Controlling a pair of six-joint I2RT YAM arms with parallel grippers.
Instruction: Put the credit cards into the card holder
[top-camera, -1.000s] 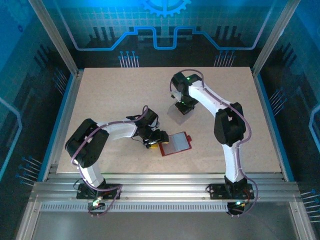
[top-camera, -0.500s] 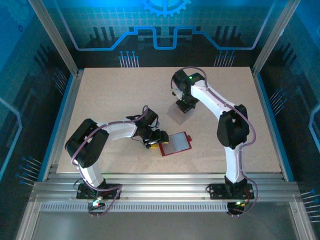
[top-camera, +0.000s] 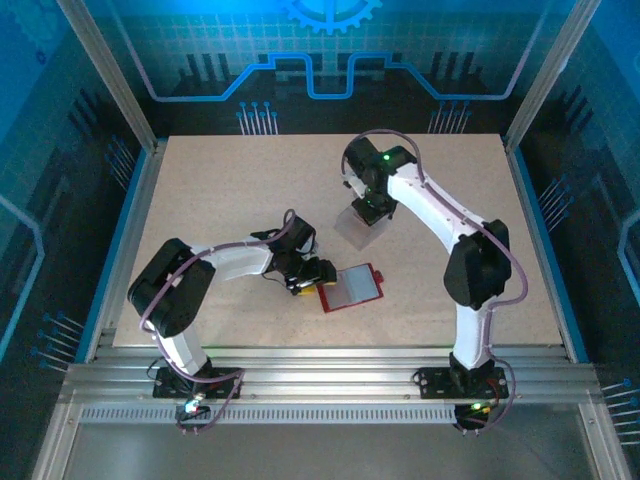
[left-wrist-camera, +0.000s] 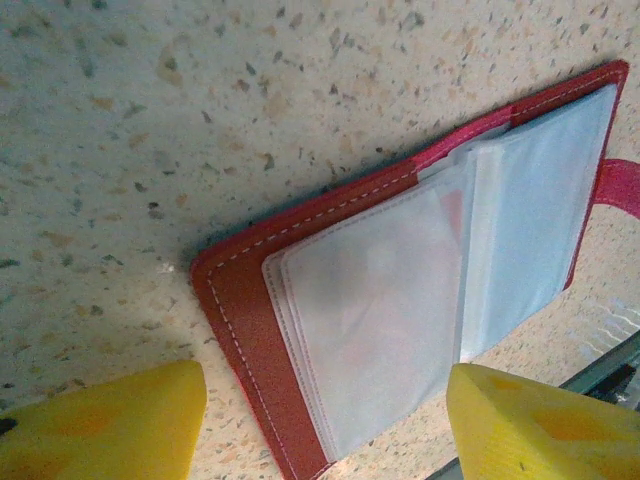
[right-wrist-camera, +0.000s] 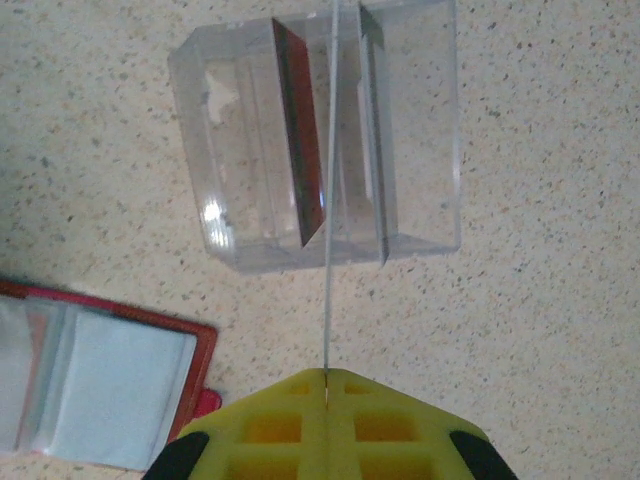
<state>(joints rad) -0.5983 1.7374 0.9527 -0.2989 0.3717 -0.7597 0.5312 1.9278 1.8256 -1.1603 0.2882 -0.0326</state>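
Two sets of fingers to report, so here goes, nearest stuff first. My left fingers (top-camera: 312, 280) are down low over the bench (top-camera: 200, 180), right at the left edge of the card holder (top-camera: 352, 287). They're spread apart and not gripping anything. In my left wrist view the two yellow tips sit on either side of the holder's near corner. I honestly can't tell whether either tip is touching the red cover or just sitting beside it.

The card holder itself lies open on the bench in front of my arm bases, red cover down and pale see-through pockets facing up. Its snap tab (left-wrist-camera: 622, 188) pokes out on the side away from my left fingers.

A bit farther out, my right fingers (right-wrist-camera: 327, 385) are clenched on a thin card (right-wrist-camera: 327, 300). From the right wrist view I see it dead edge-on, so it's only a fine pale line running straight out from between the tips. That line runs across the clear box (right-wrist-camera: 410, 120), which sits on the bench just past the card holder, with a strip of bare bench between the two.

Inside the box a dark reddish card (right-wrist-camera: 303, 150) stands on its edge, tilted a little. There are some clear upright panels next to it, and I can't tell whether those are more cards or part of the box.
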